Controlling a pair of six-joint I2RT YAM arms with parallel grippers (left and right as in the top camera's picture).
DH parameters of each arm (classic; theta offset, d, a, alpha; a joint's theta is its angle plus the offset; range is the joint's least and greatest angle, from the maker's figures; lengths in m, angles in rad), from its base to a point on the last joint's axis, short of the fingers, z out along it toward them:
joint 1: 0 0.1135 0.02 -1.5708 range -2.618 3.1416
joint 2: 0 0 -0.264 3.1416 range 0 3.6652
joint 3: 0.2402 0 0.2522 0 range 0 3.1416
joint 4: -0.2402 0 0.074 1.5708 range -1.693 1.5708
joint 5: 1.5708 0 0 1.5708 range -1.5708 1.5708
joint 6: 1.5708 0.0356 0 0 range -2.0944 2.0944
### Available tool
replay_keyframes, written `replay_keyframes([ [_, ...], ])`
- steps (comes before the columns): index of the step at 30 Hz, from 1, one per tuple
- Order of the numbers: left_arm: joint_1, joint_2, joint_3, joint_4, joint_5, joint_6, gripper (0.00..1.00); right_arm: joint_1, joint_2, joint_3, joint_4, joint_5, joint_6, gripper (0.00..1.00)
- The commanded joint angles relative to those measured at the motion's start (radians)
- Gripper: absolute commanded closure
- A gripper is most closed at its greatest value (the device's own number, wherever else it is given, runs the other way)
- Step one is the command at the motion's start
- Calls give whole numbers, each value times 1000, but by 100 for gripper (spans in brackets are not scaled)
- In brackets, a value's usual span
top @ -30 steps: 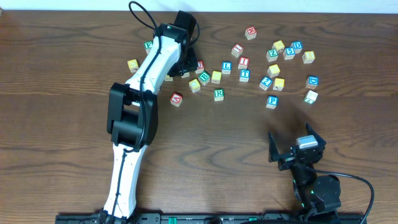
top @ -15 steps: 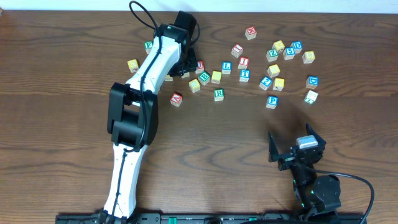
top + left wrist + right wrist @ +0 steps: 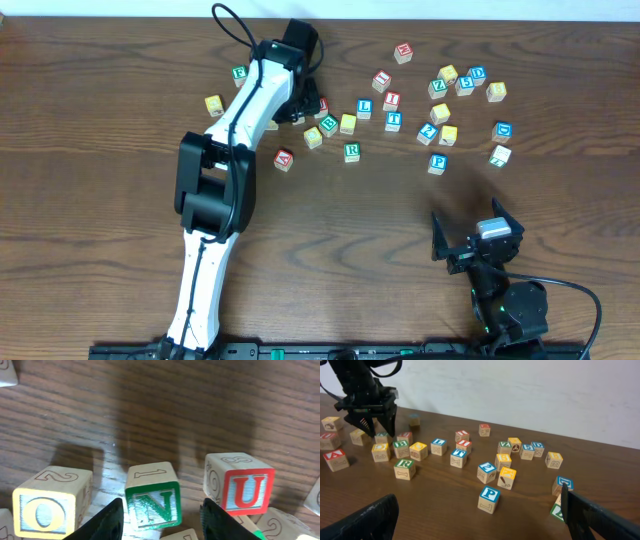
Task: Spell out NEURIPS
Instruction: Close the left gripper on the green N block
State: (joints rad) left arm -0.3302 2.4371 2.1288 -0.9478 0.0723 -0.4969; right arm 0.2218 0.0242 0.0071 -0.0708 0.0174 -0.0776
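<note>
My left gripper [image 3: 161,506] is open and straddles a wooden cube with a green N [image 3: 152,505], with a gap on each side. A red U cube [image 3: 248,491] stands just right of it. From above, the left gripper [image 3: 296,104] covers the N cube at the back left of the scatter, next to the red U cube [image 3: 321,104]. The green R cube [image 3: 352,152], red I cube [image 3: 391,100] and blue P cube [image 3: 437,162] lie apart on the table. My right gripper [image 3: 478,238] is open and holds nothing. It is near the front edge, with the P cube [image 3: 489,499] ahead of it.
A yellow O cube [image 3: 45,510] sits left of the N. Other cubes lie around: blue L [image 3: 364,106], blue T [image 3: 394,121], red A [image 3: 284,159], and a cluster at the back right [image 3: 460,82]. The table's back edge [image 3: 450,20] runs behind them.
The left arm has shifted very slightly to the right over the cube cluster. The right arm and the loose cubes have not moved.
</note>
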Motion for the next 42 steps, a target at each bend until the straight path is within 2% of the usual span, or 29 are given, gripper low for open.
replay_keyframes([
  [1,-3,24,15,5,-2,6,51,-5,-5,-2,-4,-5,2,1],
  [42,-3,28,-8,15,-39,6,52,-5,-5,-2,-4,-5,2,1],
])
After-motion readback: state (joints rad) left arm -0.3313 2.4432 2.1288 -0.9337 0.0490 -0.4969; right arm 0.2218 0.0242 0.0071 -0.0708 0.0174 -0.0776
